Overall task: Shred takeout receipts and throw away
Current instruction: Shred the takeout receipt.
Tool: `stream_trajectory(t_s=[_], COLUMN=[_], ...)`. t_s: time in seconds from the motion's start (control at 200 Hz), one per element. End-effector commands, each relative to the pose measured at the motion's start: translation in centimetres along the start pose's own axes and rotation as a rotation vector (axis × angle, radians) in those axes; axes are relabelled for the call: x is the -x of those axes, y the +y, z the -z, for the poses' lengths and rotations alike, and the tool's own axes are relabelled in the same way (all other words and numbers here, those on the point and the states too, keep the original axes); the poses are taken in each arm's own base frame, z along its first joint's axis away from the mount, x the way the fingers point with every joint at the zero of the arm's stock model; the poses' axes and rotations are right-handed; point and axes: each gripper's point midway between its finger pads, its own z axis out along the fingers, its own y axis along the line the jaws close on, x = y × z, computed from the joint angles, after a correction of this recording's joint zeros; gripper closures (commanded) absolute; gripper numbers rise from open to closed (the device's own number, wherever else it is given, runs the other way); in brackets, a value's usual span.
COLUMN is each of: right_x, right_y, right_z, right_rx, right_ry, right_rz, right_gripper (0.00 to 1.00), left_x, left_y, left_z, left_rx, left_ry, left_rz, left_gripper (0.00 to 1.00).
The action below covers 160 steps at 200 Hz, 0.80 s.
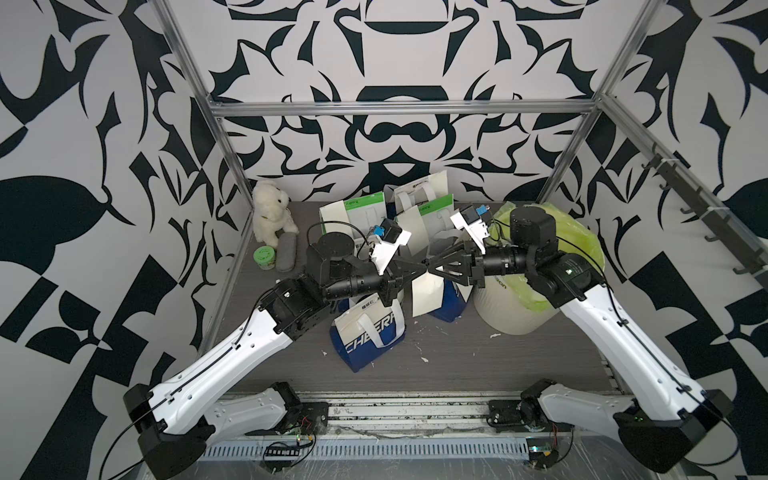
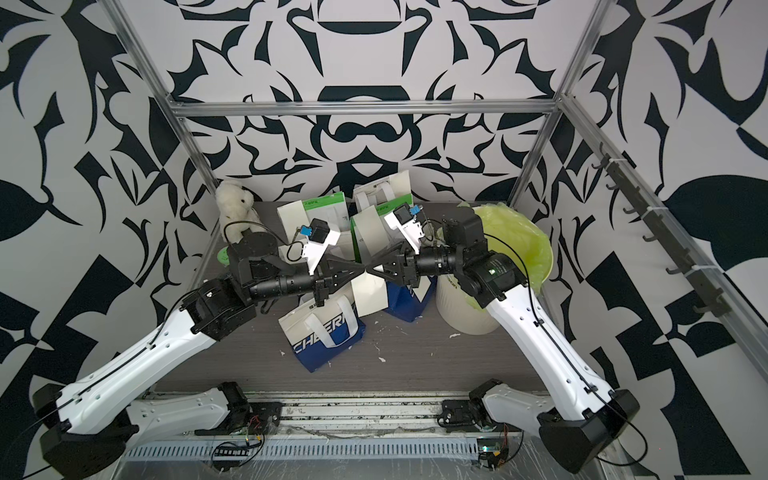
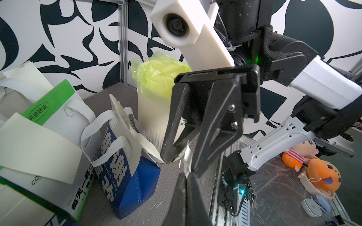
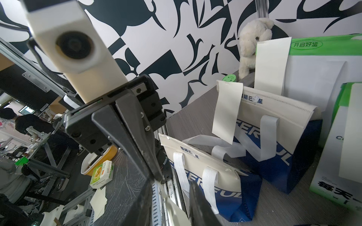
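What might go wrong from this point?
The torn cream-white paper strip is pinched only at the tips of the left end effector, the jaws of the right end effector apart around it; it may slip. It is not over the white bin with yellow-green liner, so dropped bits may join the white scraps on the grey table.

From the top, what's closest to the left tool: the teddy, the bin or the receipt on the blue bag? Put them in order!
From the left tool, shut on a receipt strip:
1. Receipt, right by its tip, mid-table.
2. Trash bin, right side.
3. Teddy bear, back left corner.
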Motion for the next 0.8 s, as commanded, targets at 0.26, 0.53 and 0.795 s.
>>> stream_trajectory(t_s=[0.26, 0.53, 0.795], right_x=[1.1, -0.2, -0.9], right_y=[0.4, -4.0, -7.5], right_z=[-0.2, -0.5, -0.9], right_rx=[0.025, -0.179, -0.308], right_ry=[-0.016, 0.005, 0.032], right_rz=[-0.028, -0.168, -0.245], right_gripper=[1.0, 1.0, 1.0], left_x=[0.5, 0.8, 0.8], left_y=[0.0, -0.2, -0.4], left_z=[0.1, 0.4, 0.8], left_rx=[-0.004, -0.015, -0.012], left_ry=[-0.048, -0.118, -0.108], left_rz=[-0.032, -0.089, -0.115], left_gripper=[1.0, 1.0, 1.0])
